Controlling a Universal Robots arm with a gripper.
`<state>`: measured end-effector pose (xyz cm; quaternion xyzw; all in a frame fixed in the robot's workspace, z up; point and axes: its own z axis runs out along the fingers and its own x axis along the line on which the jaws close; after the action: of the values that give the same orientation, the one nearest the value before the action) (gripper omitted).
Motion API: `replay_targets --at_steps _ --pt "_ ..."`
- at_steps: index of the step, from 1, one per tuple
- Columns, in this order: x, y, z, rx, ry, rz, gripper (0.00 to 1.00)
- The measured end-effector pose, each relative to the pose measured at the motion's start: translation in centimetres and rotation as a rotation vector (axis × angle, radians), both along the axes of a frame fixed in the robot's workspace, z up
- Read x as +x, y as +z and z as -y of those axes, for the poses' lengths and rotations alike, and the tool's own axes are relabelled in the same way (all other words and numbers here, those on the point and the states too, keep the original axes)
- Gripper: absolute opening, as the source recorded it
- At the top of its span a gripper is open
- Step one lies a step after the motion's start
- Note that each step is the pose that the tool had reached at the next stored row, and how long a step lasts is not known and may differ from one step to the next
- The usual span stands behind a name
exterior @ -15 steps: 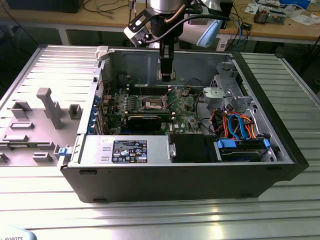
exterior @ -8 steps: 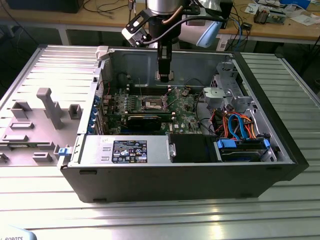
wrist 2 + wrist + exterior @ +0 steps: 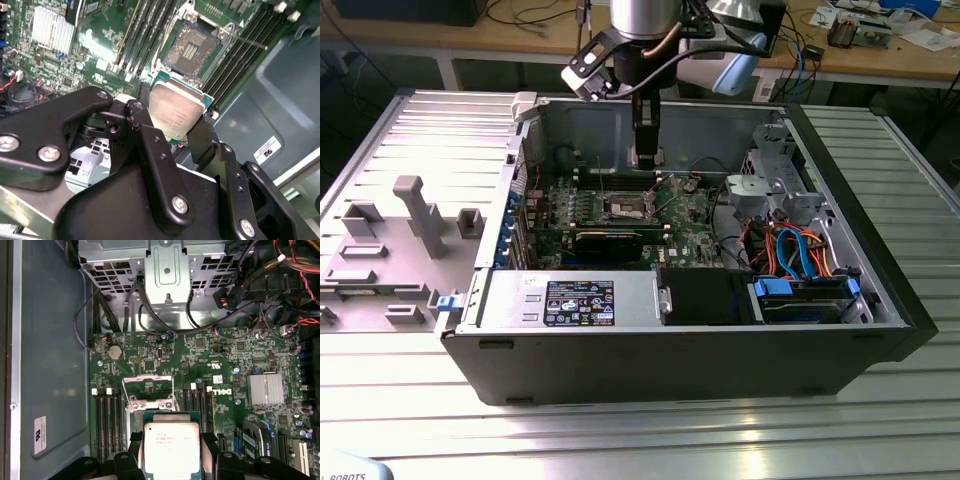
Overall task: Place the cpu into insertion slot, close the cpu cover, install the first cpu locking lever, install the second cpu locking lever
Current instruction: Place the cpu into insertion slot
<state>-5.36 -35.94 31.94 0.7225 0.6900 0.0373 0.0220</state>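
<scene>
Your gripper (image 3: 170, 125) pinches the cpu (image 3: 176, 106) by two opposite edges; the chip hangs above the motherboard (image 3: 225, 355), near the empty insertion slot (image 3: 192, 49), not yet seated. Risk: a tilted or rotated descent would likely bend socket contacts; a slack pinch could drop the chip.

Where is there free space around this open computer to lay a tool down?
Free: the ribbed table in front of the case, and the strip at the exterior view's right. Inside, a bare floor panel beside the memory slots. Crowded: the cables, and the board where the gripper holds the cpu.
</scene>
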Motion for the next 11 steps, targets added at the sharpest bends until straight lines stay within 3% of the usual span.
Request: replay_targets --at_steps 11 --pt "-0.52 -0.39 -0.03 0.0002 0.001 0.0001 0.54"
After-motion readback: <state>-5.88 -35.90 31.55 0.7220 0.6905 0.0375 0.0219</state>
